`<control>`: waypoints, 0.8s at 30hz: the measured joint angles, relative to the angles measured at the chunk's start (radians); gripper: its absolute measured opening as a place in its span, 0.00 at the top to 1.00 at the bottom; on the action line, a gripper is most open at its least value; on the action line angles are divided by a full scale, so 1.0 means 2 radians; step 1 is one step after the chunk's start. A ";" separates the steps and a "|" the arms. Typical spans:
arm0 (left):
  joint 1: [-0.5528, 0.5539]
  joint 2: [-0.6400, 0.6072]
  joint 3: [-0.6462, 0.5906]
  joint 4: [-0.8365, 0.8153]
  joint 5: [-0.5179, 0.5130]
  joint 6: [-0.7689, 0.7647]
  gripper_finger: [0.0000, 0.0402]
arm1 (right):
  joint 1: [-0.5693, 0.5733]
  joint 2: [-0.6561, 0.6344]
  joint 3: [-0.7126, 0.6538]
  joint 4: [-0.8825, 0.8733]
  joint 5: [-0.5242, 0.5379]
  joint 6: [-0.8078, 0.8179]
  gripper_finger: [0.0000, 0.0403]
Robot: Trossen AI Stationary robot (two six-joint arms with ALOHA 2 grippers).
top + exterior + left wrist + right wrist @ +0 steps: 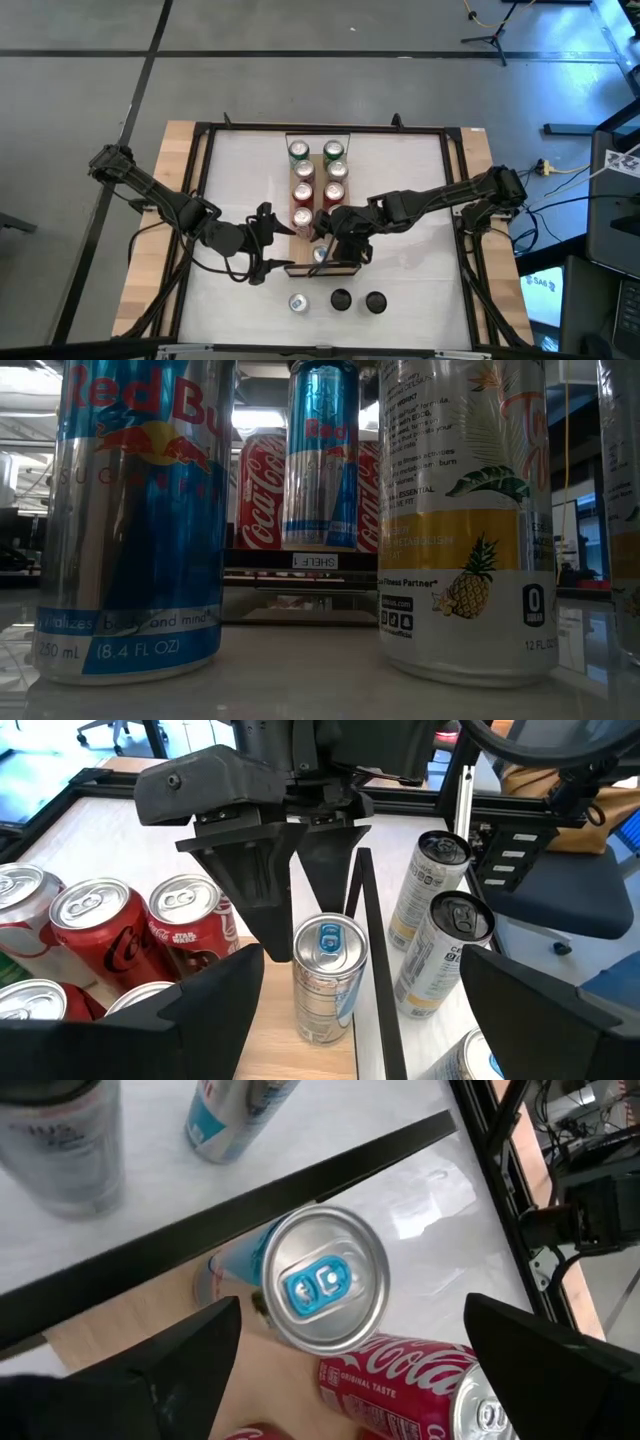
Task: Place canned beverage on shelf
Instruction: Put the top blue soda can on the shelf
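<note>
Robotics lab: concrete floor, tripod, loose cables.

A silver-and-blue can with a blue tab stands on the light-wood shelf beside red cans.

The high view looks straight down on the table. The low view sits at tabletop level, close behind standing cans. Both wrist views share the slim blue-tabbed can between their fingers.
</note>
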 joint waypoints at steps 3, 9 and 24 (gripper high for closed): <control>0.000 0.000 0.000 0.000 0.000 0.000 0.18 | 0.000 0.000 0.000 0.005 0.000 0.012 0.07; 0.000 0.000 0.000 0.000 0.000 0.000 0.18 | 0.000 0.019 0.001 0.017 0.000 0.015 0.07; 0.000 0.000 0.000 -0.006 0.000 0.001 0.18 | 0.000 0.046 0.000 0.078 0.054 0.013 0.07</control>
